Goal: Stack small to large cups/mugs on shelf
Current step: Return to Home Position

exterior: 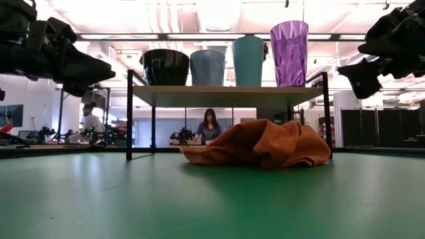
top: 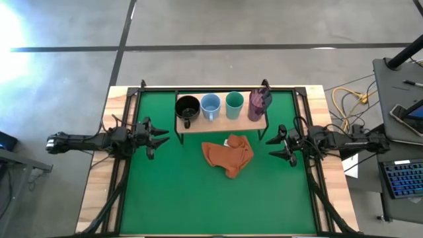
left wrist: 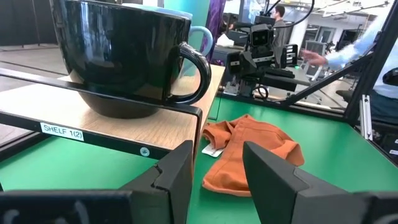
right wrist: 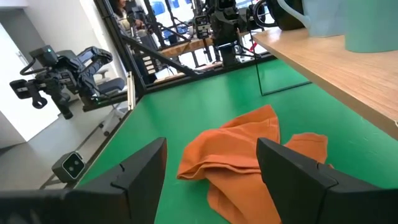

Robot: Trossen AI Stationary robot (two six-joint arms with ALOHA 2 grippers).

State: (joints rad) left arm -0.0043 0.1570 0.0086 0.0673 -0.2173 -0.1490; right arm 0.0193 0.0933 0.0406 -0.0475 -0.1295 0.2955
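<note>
**Four cups lined up, arms already withdrawn**

On the shelf (top: 221,126) stood the black mug (top: 188,106), blue mug (top: 210,104), teal cup (top: 234,103) and purple cup (top: 259,104), in that order. The placing looked finished. The left gripper (top: 160,136) and right gripper (top: 271,147) hung spread and empty at either end. They had already retreated clear of the shelf legs. Whether neighbouring cups touched was unclear.

Grey concrete floor (top: 264,26) all round my wooden table (top: 89,205), with dark seam lines (top: 198,47) crossing it. Grey desk (top: 400,86) on my right with a blue-lit keyboard (top: 403,178); yellow cable (top: 347,99) coiled beside it. Beyond is an open lab: bright ceiling lights (exterior: 219,13), dark cabinets (exterior: 372,126), one seated person (exterior: 209,126), another person (exterior: 88,121) farther off.
</note>
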